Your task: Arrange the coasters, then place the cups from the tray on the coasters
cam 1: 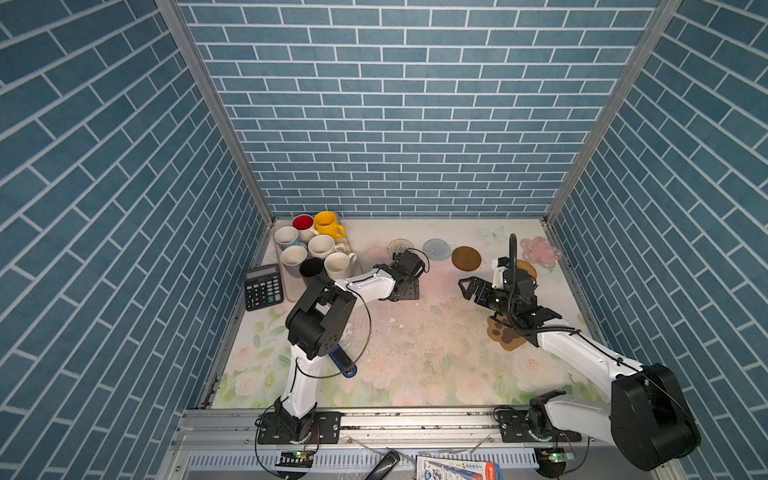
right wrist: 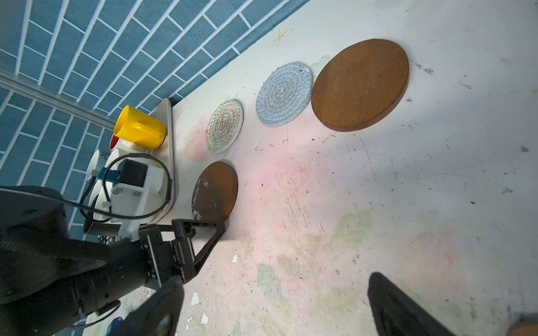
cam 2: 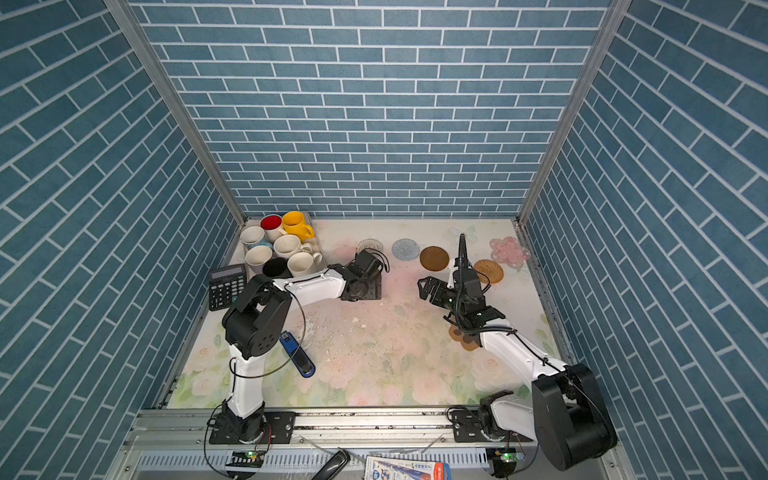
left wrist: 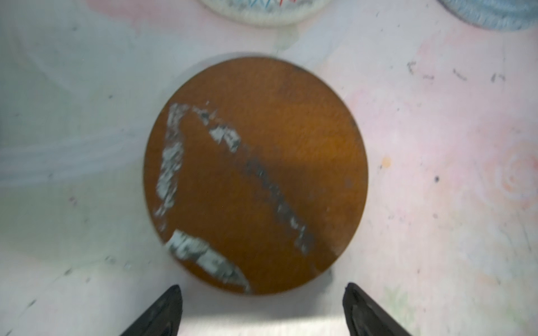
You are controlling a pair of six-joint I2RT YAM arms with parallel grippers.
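As left fingers [left wrist: 164, 315] gape, brown disc [left wrist: 256, 174] ahead.

Seven mugs [cam 1: 321, 245] are standing on one beige tray [right wrist: 168, 122]. Seven coasters [left wrist: 256, 174] are lying on the tabletop [cam 1: 415, 353]: two brown discs [right wrist: 359, 84], one white woven round [cam 1: 400, 246], one light blue woven round [cam 1: 436, 248], one rattan round [cam 2: 490, 272], one paw shape [cam 1: 500, 332], one pink flower [cam 1: 540, 251]. One calculator [cam 1: 263, 286] and one blue stapler [cam 2: 297, 353] are also lying there.

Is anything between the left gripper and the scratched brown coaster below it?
Nothing visible does. The left gripper hangs open at the edge of the scratched brown coaster, which lies flat and uncovered; the white woven coaster lies apart, beyond it.
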